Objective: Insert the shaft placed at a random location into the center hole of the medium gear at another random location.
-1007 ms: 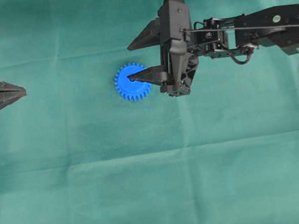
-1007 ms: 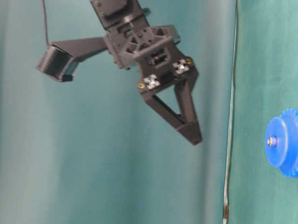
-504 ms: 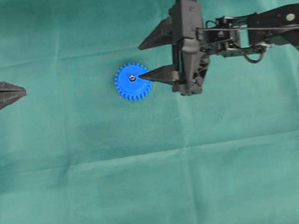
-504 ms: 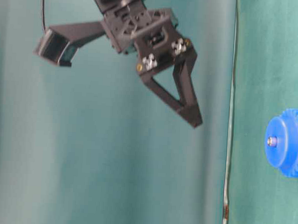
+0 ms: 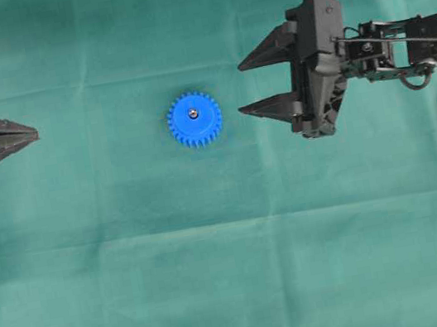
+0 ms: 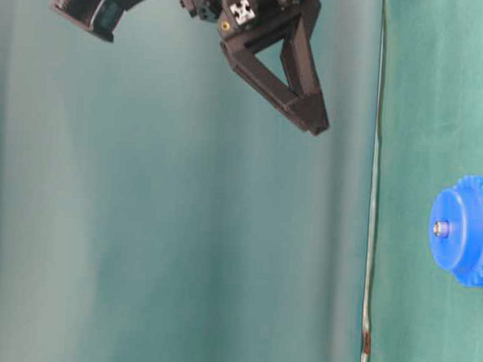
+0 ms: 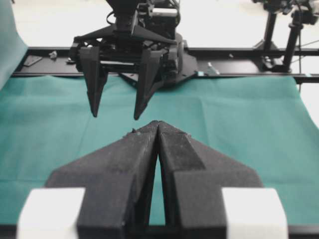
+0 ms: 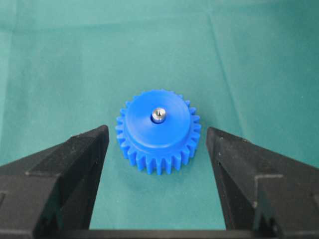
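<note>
Insertion looks done, judging by how things lie. Far left in the overhead view, the left gripper [image 5: 33, 134] is held high at the cloth's edge, well apart from everything, its jaws pressed together with nothing between them; its own wrist camera shows the two fingers meeting along a thin seam. Toward the middle, the gear [image 5: 194, 120] lies flat on the green cloth [image 5: 221, 280], and the shaft [image 5: 192, 113] stands in its center hole, only the shiny round end showing above the blue face. The right wrist view confirms this: the pin sits upright in the middle of the wheel, seemingly seated, though how deep cannot be told. To the right, the right gripper [image 5: 252, 86] hangs above the cloth, clear of the gear, jaws spread wide and empty. Little seems left beyond parking that arm.
</note>
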You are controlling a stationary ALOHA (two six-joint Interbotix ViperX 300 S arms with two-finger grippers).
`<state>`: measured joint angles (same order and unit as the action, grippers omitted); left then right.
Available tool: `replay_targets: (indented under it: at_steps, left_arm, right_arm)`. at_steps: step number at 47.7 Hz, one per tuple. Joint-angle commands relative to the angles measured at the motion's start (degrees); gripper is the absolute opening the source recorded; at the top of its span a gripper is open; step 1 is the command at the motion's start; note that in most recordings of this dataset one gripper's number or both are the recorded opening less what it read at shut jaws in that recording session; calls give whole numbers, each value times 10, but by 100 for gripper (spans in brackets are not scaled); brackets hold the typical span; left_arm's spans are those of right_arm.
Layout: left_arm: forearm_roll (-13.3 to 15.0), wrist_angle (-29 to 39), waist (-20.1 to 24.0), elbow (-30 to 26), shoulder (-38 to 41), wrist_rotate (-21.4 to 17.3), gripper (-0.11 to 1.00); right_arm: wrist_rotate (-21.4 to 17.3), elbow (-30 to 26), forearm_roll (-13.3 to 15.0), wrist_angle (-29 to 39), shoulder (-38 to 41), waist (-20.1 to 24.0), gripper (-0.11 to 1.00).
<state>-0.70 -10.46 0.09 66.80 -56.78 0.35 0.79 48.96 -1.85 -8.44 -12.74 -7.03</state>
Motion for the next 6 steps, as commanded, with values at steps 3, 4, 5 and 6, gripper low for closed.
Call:
replay_targets:
  at_steps: [3,4,5,6]
  left_arm:
    - [-1,-4,0,-14,2,1,0]
    - [-2,-4,0,-15,2,1,0]
    - [-1,-4,0,-15,2,1,0]
    - [-2,-4,0,-14,2,1,0]
  right_arm:
    - [-3,-3,-2,-1,-16,1,78]
    - [-3,-3,-2,0,-15,1,78]
    - [-3,-3,-2,-1,-15,1,78]
    - [-3,-3,-2,0,-16,1,78]
